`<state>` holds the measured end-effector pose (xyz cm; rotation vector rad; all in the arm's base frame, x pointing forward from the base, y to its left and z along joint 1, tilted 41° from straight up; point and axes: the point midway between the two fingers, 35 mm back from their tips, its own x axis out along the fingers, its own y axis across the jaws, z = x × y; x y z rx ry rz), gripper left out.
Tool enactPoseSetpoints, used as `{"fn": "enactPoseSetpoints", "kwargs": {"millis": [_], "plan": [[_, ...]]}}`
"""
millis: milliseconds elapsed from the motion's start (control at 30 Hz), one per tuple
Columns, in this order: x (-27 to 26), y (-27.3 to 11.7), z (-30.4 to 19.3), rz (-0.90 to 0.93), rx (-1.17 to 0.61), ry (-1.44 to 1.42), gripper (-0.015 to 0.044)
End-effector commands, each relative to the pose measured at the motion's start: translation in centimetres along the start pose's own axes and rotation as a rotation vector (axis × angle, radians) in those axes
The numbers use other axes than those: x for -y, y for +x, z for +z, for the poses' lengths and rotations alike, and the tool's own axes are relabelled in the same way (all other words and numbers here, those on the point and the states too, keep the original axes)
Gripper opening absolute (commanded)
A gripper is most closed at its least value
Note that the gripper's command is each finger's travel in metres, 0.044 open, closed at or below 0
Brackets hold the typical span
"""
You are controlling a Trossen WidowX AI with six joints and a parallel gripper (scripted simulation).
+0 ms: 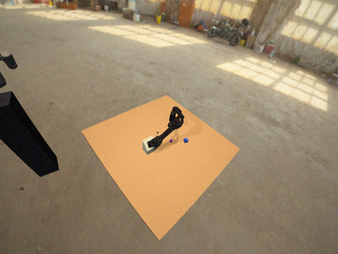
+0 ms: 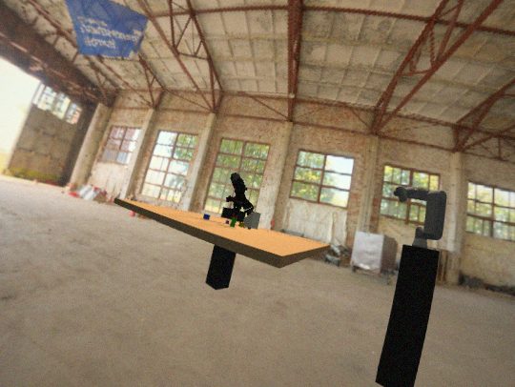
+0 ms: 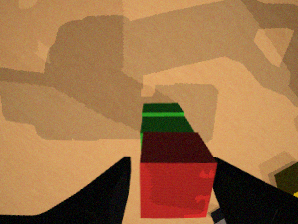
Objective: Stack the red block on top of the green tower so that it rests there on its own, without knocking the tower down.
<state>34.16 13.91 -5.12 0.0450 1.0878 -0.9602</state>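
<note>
Orange tabletop (image 3: 67,129) below, red block (image 3: 174,179) sits between the spread hand (image 3: 172,192), atop green tower (image 3: 162,119).

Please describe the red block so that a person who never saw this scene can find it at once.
Find the orange table in the hall and follow the black arm down to its gripper. The red block sits between the two dark fingers, which stand slightly apart from its sides, directly on the green tower. It is the only red cube; the loose blue cube and purple cube lie on the tabletop.
</note>
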Motion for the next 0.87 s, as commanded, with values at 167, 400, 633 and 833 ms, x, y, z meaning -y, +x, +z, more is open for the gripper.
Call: {"fn": "enactPoseSetpoints", "kwargs": {"millis": [167, 400, 633, 833], "plan": [[0.02, 0.01, 0.00, -0.001, 0.000, 0.000, 0.0440], [0.02, 0.01, 0.00, -0.001, 0.000, 0.000, 0.0440], [0.02, 0.01, 0.00, -0.001, 0.000, 0.000, 0.0440], [0.02, 0.01, 0.00, -0.001, 0.000, 0.000, 0.0440]]}}
